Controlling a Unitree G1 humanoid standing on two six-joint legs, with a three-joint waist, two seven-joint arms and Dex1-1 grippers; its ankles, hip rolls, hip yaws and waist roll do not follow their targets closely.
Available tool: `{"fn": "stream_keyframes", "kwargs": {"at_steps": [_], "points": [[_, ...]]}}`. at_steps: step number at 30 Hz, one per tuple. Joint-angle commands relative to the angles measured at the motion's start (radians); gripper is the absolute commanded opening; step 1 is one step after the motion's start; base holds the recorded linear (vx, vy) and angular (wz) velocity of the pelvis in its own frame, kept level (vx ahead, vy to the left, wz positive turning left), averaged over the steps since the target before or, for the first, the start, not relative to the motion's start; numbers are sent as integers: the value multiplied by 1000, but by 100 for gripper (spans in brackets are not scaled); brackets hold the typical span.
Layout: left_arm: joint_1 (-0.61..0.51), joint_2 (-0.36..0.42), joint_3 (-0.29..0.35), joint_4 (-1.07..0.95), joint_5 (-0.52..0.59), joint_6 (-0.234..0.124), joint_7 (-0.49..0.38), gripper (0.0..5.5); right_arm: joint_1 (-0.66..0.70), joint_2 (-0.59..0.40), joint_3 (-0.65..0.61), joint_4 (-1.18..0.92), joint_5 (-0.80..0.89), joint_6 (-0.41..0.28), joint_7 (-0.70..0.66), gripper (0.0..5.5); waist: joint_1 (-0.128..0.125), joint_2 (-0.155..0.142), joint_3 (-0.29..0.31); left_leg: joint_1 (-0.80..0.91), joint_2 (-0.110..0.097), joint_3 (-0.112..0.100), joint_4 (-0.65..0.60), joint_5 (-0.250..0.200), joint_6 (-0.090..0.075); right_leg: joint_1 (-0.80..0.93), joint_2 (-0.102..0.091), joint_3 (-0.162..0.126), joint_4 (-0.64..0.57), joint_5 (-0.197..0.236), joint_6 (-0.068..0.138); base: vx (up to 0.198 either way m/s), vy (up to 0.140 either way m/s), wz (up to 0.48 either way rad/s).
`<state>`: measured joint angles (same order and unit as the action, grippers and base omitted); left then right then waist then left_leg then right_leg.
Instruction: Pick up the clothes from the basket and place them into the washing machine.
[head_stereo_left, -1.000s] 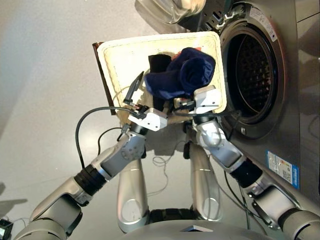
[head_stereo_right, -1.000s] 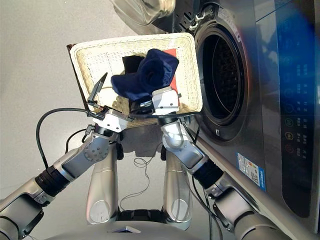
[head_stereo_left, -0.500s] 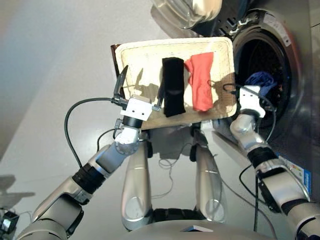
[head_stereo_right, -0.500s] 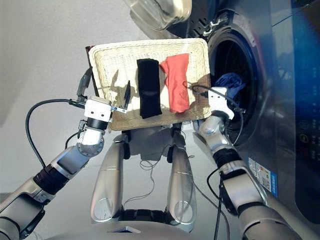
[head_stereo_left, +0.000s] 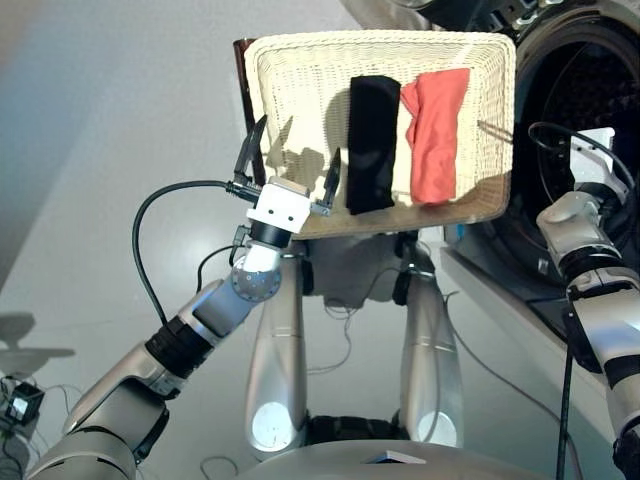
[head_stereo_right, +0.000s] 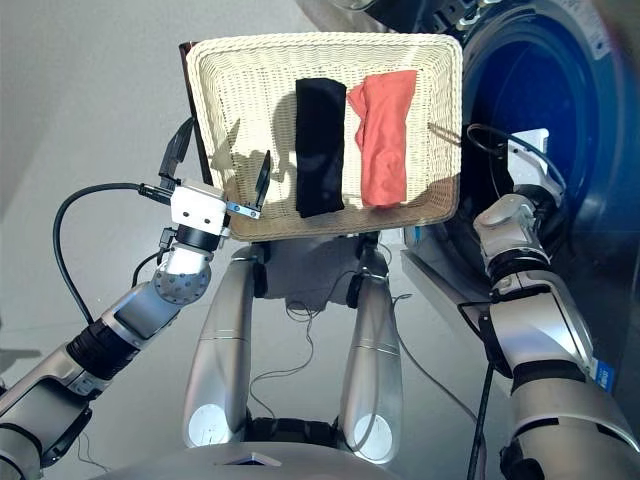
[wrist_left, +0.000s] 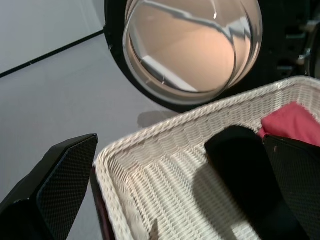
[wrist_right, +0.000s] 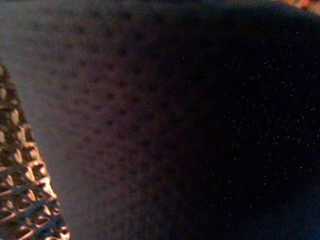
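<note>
The cream wicker basket (head_stereo_left: 380, 40) is straight ahead, against the washing machine (head_stereo_left: 600, 70). In the basket a black cloth (head_stereo_left: 372, 145) lies beside a coral red cloth (head_stereo_left: 435, 135), both lengthwise. My left gripper (head_stereo_left: 300, 140) is open over the basket's near left part, just left of the black cloth, and holds nothing. Its black fingers (wrist_left: 60, 185) frame the wicker in the left wrist view. My right arm (head_stereo_left: 575, 230) reaches into the round porthole, where the gripper's end is hidden. The right wrist view shows only the dark perforated drum (wrist_right: 25, 200).
The washing machine's glass door (wrist_left: 192, 45) stands open beyond the basket's far rim. A dark board edge (head_stereo_left: 243, 60) sits at the basket's left side. A black cable (head_stereo_left: 150, 250) loops off my left arm. Grey floor (head_stereo_left: 100, 100) lies to the left.
My right arm carried the navy cloth off the basket and into the drum, uncovering the black and coral cloths. The camera shifted. My left gripper stayed open at the basket's near left.
</note>
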<state>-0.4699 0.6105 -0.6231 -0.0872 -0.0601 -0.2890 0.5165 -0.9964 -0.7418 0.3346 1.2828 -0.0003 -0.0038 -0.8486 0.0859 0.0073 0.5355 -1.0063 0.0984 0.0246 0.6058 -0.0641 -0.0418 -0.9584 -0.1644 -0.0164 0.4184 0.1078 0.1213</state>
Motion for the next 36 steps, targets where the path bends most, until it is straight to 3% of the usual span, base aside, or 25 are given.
{"fn": "stream_keyframes", "kwargs": {"at_steps": [1,8,9,10,11,17,24,30,36], "points": [[38,5,2,-172,-12,-35,-9,550,-63,-207,57,11,37,-4,10,0,-10,71,-15,22,-13,0,-47,-6,-25,-60,7,17,209,-179,-23,0,0,0],[34,24,9,-175,-12,-29,-11,550,-83,-257,38,37,126,-29,40,0,-14,75,-15,-17,-12,3,-28,-10,-26,-103,6,16,232,-187,-25,0,0,0],[34,23,10,-175,-11,-26,-9,550,-85,-255,30,25,158,-48,43,104,-15,75,-15,-18,-12,2,-30,-9,-25,-105,8,16,230,-186,-24,0,0,0],[33,26,10,-178,-10,-28,-9,550,-79,-256,38,16,150,-50,35,550,-16,73,-15,-18,-12,2,-32,-8,-25,-106,9,16,228,-185,-25,0,0,0],[35,27,11,-178,-8,-28,-9,550,-70,-251,39,2,145,-58,36,550,-19,72,-15,-19,-11,4,-34,-7,-25,-108,10,16,225,-184,-25,0,0,0],[41,20,30,-169,-46,-34,-21,550,-10,-179,-78,-117,494,-241,181,550,-30,58,-15,0,-8,7,-60,-3,-28,-93,13,13,200,-179,-24,0,0,0],[80,7,74,-170,-84,-40,-27,550,143,-56,-203,-369,650,-419,205,550,-40,41,-15,29,-1,19,-84,1,-34,-66,15,8,174,-176,-21,0,0,0],[99,12,100,-161,-118,-55,-64,550,311,19,-206,-613,577,-444,253,550,-56,26,-15,58,2,27,-95,2,-35,-45,18,15,173,-181,-23,0,0,0],[120,30,119,-169,-132,-55,-104,550,479,100,-183,-856,669,-482,442,550,-66,12,-15,67,4,30,-103,11,-35,-36,17,9,168,-178,-24,0,0,0]]}}
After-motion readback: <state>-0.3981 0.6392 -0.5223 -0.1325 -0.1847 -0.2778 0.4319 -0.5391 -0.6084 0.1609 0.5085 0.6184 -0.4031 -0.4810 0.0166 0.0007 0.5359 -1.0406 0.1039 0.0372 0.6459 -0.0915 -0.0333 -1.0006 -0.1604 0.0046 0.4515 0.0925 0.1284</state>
